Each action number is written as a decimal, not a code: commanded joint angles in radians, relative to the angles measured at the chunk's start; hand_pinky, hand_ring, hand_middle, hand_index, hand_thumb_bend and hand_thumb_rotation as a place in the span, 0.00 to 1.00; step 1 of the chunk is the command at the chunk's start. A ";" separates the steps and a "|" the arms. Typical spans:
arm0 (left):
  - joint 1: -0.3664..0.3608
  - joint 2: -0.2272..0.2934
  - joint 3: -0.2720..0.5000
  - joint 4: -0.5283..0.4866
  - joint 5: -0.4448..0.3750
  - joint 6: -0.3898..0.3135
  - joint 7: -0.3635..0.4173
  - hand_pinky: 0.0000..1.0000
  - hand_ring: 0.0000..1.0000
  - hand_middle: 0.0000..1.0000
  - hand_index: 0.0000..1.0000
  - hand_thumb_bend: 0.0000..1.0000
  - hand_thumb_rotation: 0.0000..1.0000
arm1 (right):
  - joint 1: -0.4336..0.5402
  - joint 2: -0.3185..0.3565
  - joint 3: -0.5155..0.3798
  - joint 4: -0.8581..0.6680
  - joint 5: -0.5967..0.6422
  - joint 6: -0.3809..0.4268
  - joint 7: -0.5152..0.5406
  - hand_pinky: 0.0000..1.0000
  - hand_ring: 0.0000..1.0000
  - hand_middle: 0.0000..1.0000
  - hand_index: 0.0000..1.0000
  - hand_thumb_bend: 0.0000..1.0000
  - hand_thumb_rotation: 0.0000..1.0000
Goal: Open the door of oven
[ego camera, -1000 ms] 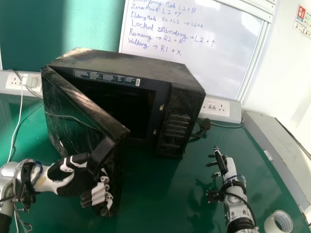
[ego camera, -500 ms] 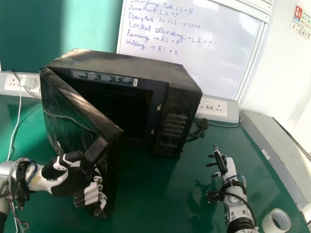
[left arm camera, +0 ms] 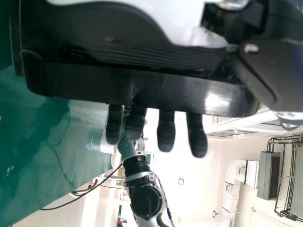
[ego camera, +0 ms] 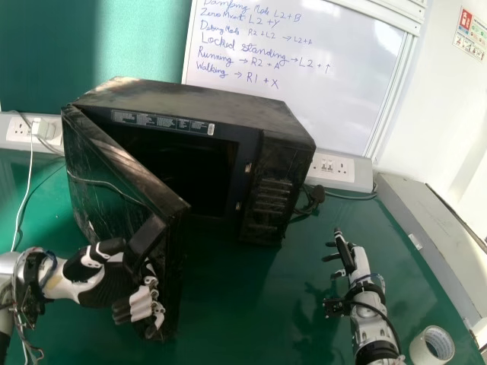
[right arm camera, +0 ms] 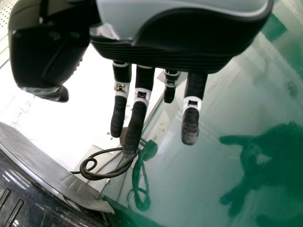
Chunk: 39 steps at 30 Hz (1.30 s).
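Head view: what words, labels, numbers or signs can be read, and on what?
Whiteboard, handwritten, top to bottom:
"Damping Mode L2+B", partly cut off
"Zero", unclear word, "L2+Y"
"Debug Mode R2+L2 → L2+A"
"Locked standing → L2+↑"
"Running → R2+A"
"Walking → R1+X"
Oven: label too small to read
Wall sign: too small to read

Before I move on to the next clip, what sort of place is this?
Probably a robotics lab or workshop, judging by the whiteboard with handwritten notes, the power sockets behind the green table, and the oven set out in front of the robot.
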 commanded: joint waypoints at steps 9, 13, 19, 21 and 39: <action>-0.135 0.125 0.483 0.150 -0.286 -0.016 0.364 0.00 0.02 0.06 0.08 0.88 0.67 | -0.012 -0.012 0.000 0.001 -0.006 0.005 -0.007 0.19 0.23 0.36 0.60 0.65 1.00; -0.153 0.167 0.487 0.217 -0.281 -0.050 0.301 0.00 0.02 0.05 0.07 0.85 0.68 | -0.012 -0.013 -0.005 0.002 -0.001 0.013 -0.002 0.20 0.24 0.37 0.61 0.66 1.00; -0.143 0.198 0.508 0.245 -0.281 -0.046 0.317 0.00 0.01 0.04 0.05 0.90 0.69 | -0.012 -0.010 -0.012 0.002 0.006 0.012 -0.004 0.19 0.23 0.36 0.60 0.68 1.00; -0.148 0.216 0.504 0.270 -0.273 -0.066 0.292 0.00 0.01 0.04 0.04 0.89 0.72 | -0.012 -0.011 -0.006 0.002 0.000 0.010 -0.006 0.19 0.23 0.36 0.60 0.68 1.00; -0.159 0.325 0.566 0.412 -0.271 -0.205 0.328 0.00 0.01 0.04 0.05 0.94 0.77 | -0.009 -0.015 -0.009 0.002 0.002 0.002 -0.002 0.18 0.23 0.37 0.60 0.66 1.00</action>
